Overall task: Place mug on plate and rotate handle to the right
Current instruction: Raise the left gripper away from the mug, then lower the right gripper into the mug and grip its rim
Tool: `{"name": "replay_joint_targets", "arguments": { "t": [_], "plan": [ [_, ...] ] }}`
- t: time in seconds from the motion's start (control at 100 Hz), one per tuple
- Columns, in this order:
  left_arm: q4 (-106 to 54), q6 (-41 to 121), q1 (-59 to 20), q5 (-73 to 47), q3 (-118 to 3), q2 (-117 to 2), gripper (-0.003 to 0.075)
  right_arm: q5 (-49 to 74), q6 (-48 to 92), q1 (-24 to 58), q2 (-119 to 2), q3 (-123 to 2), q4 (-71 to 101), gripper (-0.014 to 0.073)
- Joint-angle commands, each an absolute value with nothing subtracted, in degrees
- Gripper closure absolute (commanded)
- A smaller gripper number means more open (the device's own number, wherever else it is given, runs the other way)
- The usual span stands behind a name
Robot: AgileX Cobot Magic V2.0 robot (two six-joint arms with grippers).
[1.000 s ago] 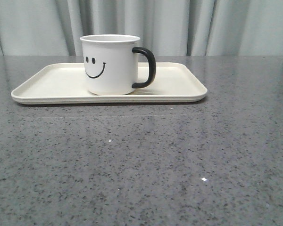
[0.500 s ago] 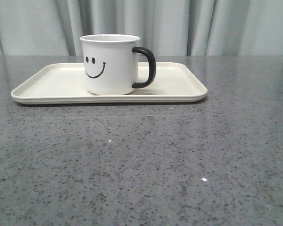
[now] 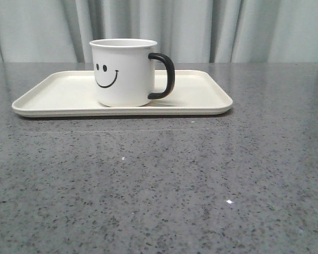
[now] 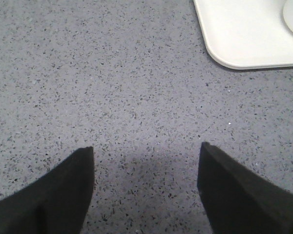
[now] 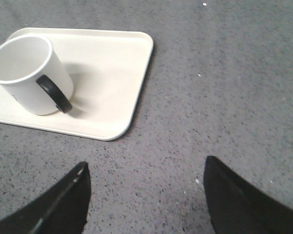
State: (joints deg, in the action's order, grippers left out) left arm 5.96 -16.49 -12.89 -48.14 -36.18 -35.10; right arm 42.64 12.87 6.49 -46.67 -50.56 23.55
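Observation:
The white mug [image 3: 124, 72] with a black smiley face stands upright on the cream plate [image 3: 58, 95], near its middle. Its black handle [image 3: 165, 75] points to the right. The mug [image 5: 29, 73], its handle [image 5: 54, 93] and the plate [image 5: 117, 73] also show in the right wrist view. A corner of the plate [image 4: 244, 34] shows in the left wrist view. My left gripper [image 4: 146, 161] is open and empty over bare table. My right gripper [image 5: 145, 178] is open and empty over the table, apart from the plate. Neither arm shows in the front view.
The grey speckled table [image 3: 164, 180] stretches in front of the plate. A pale curtain [image 3: 228, 26] hangs behind the table's far edge.

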Motion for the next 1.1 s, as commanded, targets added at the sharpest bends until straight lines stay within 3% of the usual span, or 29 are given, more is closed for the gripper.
{"name": "replay_joint_targets", "arguments": {
  "t": [0.0,0.47,1.09],
  "plan": [
    [6.16,-16.97,-12.77,-44.63,-37.75,-35.12,0.0272,39.33,17.29,7.31,-50.41,-55.26,27.83,0.0097],
    [6.16,-16.97,-12.77,-44.63,-37.75,-35.12,0.0272,38.34,18.78,23.71,-74.67,-75.97,24.53,0.0150],
    [6.16,-16.97,-12.77,-44.63,-37.75,-35.12,0.0282,48.51,17.39,28.21,-101.14,-103.59,22.24,0.0150]
  ]
}}
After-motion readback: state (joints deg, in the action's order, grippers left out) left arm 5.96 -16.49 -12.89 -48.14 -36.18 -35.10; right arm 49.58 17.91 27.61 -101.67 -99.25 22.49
